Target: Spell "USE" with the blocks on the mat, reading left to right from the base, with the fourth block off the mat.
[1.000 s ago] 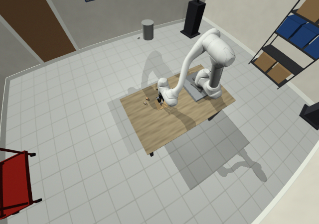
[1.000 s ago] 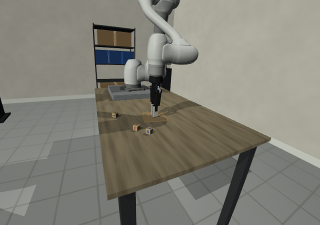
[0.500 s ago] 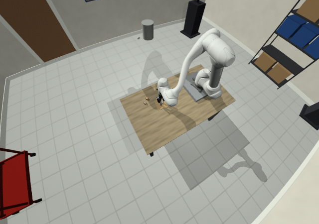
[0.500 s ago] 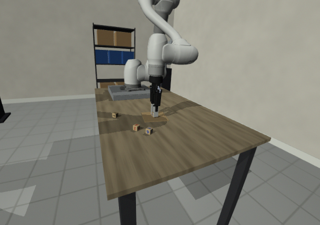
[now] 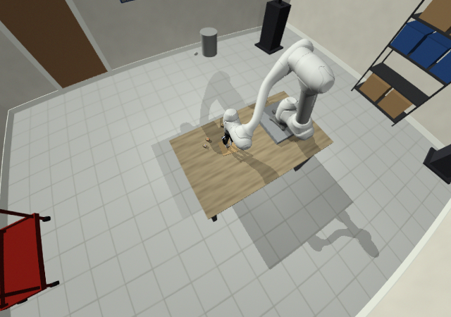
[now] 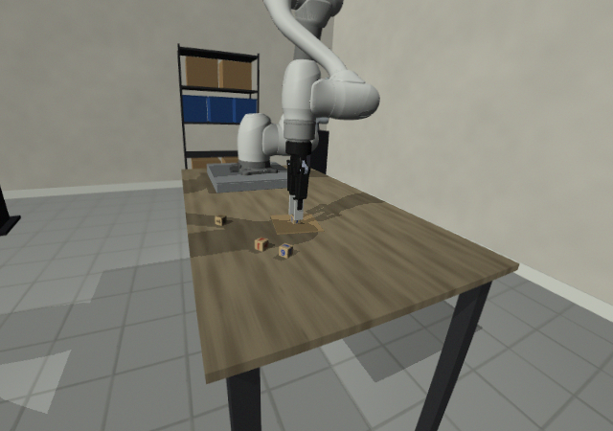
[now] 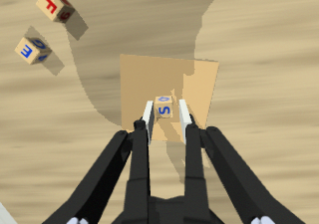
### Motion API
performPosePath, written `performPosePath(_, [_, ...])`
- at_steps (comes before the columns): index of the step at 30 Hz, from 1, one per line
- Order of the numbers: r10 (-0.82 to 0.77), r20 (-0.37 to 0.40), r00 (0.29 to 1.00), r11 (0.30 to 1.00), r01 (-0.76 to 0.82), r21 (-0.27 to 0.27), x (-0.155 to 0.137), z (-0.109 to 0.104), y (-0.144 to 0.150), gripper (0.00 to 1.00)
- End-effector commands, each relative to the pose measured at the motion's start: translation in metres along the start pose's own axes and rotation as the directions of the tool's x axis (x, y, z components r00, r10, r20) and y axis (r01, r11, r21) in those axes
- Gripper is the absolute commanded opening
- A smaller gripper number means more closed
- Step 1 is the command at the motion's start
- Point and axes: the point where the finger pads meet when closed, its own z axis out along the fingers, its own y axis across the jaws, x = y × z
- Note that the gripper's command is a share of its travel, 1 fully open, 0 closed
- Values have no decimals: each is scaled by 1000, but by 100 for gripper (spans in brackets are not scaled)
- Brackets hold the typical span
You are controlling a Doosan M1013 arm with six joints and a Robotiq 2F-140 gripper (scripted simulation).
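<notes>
My gripper [image 5: 228, 145] [image 6: 296, 215] [image 7: 165, 109] is open a little, its pale fingertips low over the mat [image 5: 225, 153] [image 6: 286, 228] [image 7: 137, 75]. The S block [image 7: 163, 108] sits on the mat between the fingertips, with a narrow gap on each side in the wrist view. The block with a blue E [image 5: 205, 146] [image 6: 285, 250] [image 7: 33, 50] and the block with a red F [image 5: 208, 139] [image 6: 261, 243] [image 7: 55, 6] lie off the mat. Another block [image 5: 221, 125] [image 6: 220, 220] lies off the mat near the table's long edge; its top letter is unreadable.
The wooden table [image 5: 204, 179] [image 6: 346, 287] bears a grey base plate [image 5: 269, 129] [image 6: 247, 184] under the arm. The F and E blocks lie close together toward the table end away from the base. The arm's shadow crosses the mat and table.
</notes>
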Motion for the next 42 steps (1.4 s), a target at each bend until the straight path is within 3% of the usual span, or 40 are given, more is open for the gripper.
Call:
performPosePath(1, [1, 2, 1000, 1000, -1, -1, -3, -17, 0, 25])
performPosePath(3, [1, 2, 1000, 1000, -1, -1, -3, -17, 0, 25])
performPosePath(14, [1, 2, 1000, 1000, -1, -1, -3, -70, 0, 25])
performPosePath(22, [1, 2, 1000, 1000, -1, -1, -3, -76, 0, 25])
performPosePath(23, [1, 2, 1000, 1000, -1, -1, -3, -76, 0, 100])
performPosePath(42, [1, 2, 1000, 1000, -1, -1, -3, -76, 0, 100])
